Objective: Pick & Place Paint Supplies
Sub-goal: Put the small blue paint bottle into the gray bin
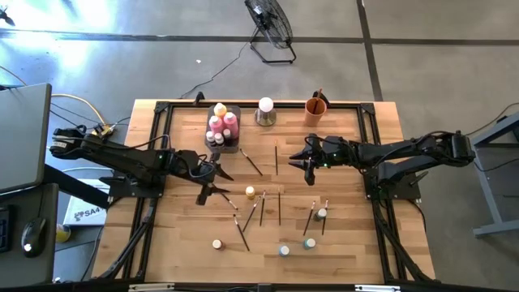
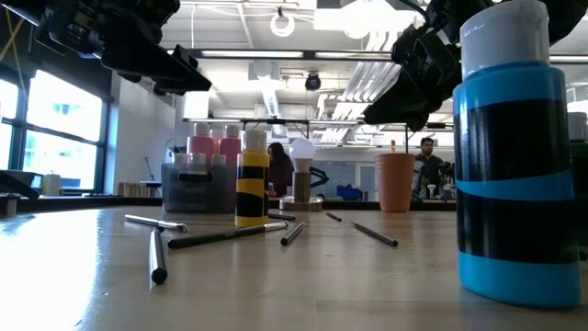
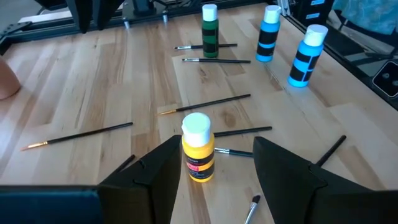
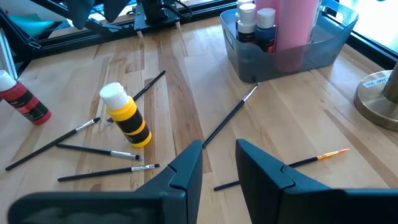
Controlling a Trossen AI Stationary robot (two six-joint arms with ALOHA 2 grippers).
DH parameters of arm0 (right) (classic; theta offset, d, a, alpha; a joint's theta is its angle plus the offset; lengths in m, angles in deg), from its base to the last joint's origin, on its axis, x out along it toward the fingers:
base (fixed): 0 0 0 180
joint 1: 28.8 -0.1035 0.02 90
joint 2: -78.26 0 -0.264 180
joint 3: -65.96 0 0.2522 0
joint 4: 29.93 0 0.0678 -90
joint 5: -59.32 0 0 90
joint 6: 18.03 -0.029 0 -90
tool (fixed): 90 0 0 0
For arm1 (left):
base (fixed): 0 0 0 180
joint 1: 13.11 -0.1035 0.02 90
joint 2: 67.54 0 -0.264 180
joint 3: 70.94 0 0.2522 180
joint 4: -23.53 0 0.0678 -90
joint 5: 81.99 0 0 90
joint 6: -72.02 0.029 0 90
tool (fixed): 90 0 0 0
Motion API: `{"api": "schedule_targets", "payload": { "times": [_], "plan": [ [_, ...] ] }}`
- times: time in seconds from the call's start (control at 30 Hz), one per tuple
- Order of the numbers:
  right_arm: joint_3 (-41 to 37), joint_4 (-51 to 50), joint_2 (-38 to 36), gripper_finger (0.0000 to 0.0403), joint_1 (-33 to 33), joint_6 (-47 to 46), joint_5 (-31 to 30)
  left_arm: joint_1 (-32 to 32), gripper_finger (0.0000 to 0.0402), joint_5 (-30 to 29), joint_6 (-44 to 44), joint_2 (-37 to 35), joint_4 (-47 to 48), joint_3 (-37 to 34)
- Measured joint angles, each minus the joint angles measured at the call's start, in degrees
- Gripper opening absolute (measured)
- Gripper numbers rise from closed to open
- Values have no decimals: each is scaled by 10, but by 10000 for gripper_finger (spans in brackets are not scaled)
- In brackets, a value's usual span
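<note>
Both grippers hang open above the wooden table, touching nothing. My left gripper (image 1: 217,180) (image 3: 216,146) is left of centre. A yellow paint bottle (image 3: 198,149) (image 1: 250,193) with a white cap stands upright on the table just beyond its fingers. My right gripper (image 1: 302,159) (image 4: 219,149) is right of centre, above thin dark-handled brushes (image 4: 227,118) that lie flat. More brushes (image 1: 261,209) lie scattered mid-table. Small white-capped bottles stand near the front: green (image 3: 210,31), two blue (image 3: 268,34) (image 3: 308,56) and red (image 4: 22,99).
A grey tray (image 1: 223,128) (image 4: 292,37) holding pink and small bottles stands at the back, beside a white ball on a metal base (image 1: 265,109) and an orange cup (image 1: 316,108). A black frame (image 1: 162,109) rims the table. One blue bottle (image 2: 514,156) stands close to the low camera.
</note>
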Motion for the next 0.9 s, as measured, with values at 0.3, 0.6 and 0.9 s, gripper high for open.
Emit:
{"api": "schedule_targets", "payload": {
  "times": [0.3, 0.6, 0.9],
  "plan": [
    [0, 8, 0, 91, 0, -6, 0, 0, 193, -169, 15, -18, 50, 2],
    [0, 31, 0, 91, 0, -5, 0, 0, 193, -402, 32, -89, -4, 3],
    [0, 35, 0, 91, 0, 0, -7, 0, 193, -402, 27, -123, -1, 2]
  ]
}}
